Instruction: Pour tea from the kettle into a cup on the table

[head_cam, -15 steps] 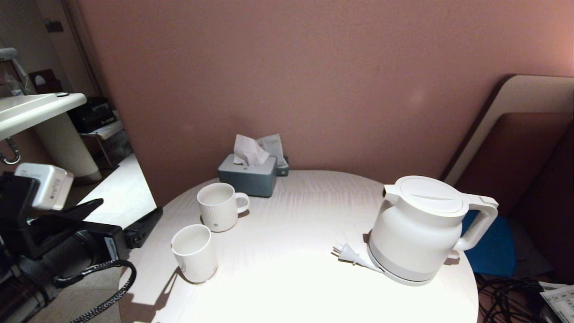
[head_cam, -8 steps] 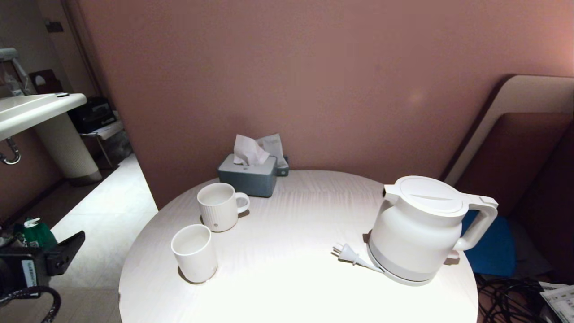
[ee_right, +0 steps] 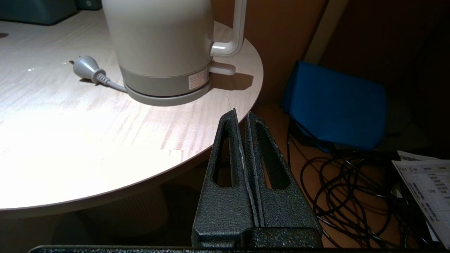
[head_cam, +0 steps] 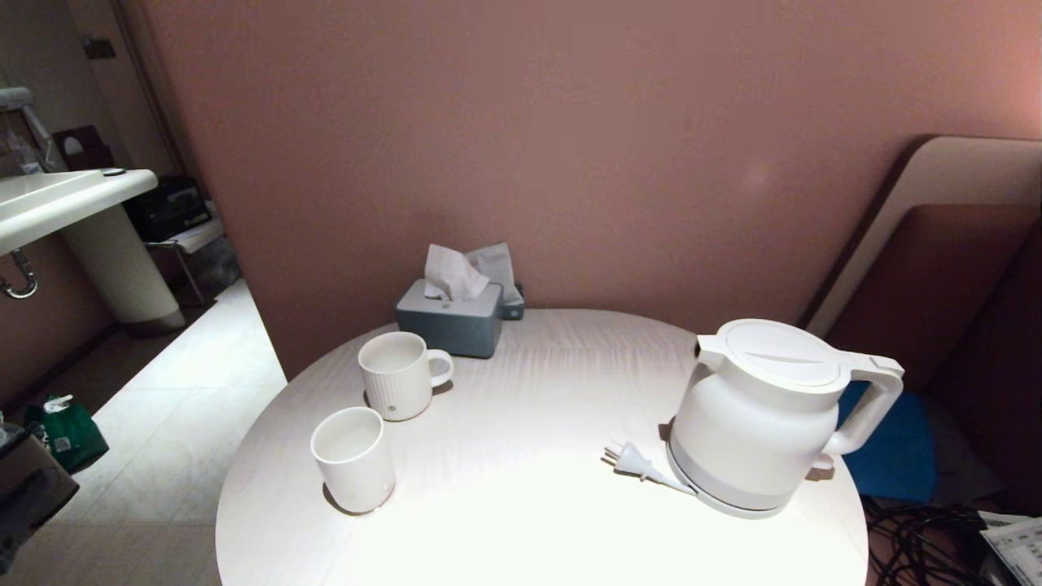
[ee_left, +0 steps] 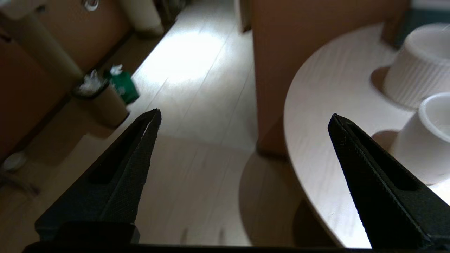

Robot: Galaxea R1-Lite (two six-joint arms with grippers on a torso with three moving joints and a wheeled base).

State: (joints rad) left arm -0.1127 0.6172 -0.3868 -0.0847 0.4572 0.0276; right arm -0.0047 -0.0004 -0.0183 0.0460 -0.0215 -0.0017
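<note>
The white kettle (head_cam: 765,415) stands upright on its grey base disc at the right of the round table (head_cam: 521,496), with its lid down and its handle turned right. The plain white cup (head_cam: 352,457) stands at the front left; no tea shows. My left gripper (ee_left: 244,114) is open and empty, low beside the table's left edge, with the cup (ee_left: 427,140) past one finger. My right gripper (ee_right: 242,113) is shut and empty, below the table's right edge, short of the kettle (ee_right: 158,38). Neither gripper touches anything.
A ribbed handled mug (head_cam: 399,374) stands behind the cup, and a grey tissue box (head_cam: 449,317) sits by the wall. The base's plug (head_cam: 631,460) lies left of the kettle. A blue bag (ee_right: 334,102) and black cables (ee_right: 351,182) lie on the floor at the right.
My left arm has pulled back from beside the cup, almost out of the head view at the lower left. The kettle, cup and mug have not moved.
</note>
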